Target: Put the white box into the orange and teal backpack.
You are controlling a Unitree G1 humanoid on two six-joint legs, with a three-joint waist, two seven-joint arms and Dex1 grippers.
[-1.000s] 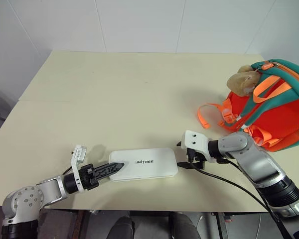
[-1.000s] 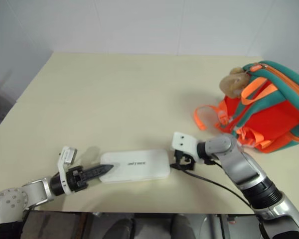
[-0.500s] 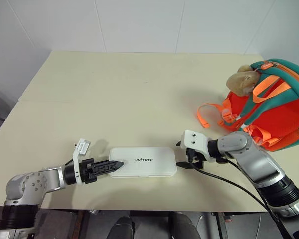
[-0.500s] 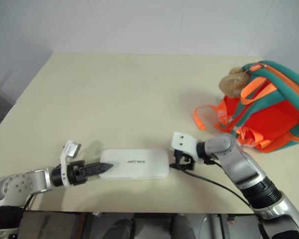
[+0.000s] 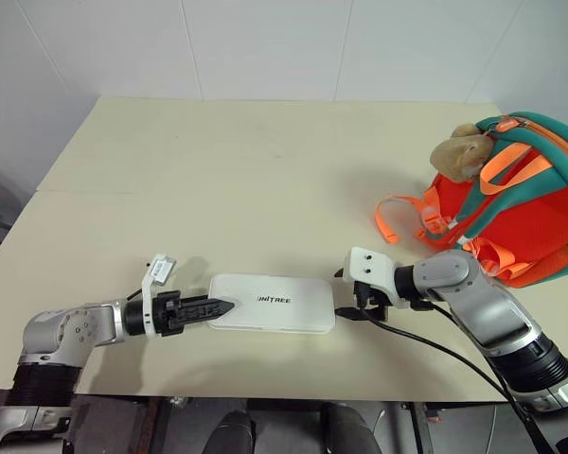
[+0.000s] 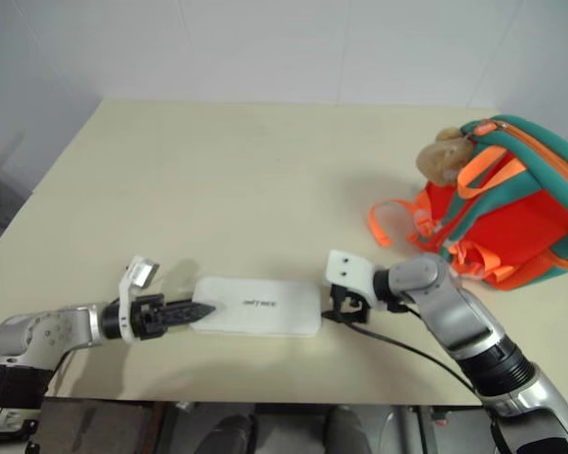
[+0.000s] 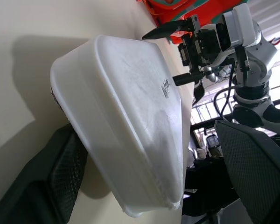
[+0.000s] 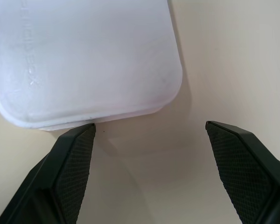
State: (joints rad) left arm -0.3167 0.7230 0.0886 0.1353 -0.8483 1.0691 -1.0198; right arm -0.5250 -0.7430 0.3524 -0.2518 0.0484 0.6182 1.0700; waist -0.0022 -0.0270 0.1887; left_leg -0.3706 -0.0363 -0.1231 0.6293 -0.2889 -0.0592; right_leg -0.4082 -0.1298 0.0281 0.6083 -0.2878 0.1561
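Straddling the box's (image 5: 272,304) near end, my left gripper (image 7: 144,186) has its fingers apart, one on each side. My right gripper (image 8: 147,140) gapes wide just off the far end. The backpack (image 5: 521,203) stands well beyond my right gripper, at the table's (image 5: 246,161) edge; bare tabletop stretches ahead to a white wall (image 5: 265,47).

We noted a beige table (image 5: 265,170), its top matte, with a faint seam crossing the left part. Behind it stood a white wall (image 5: 265,47) with thin panel lines. Dark floor (image 5: 170,426) showed below the near edge.
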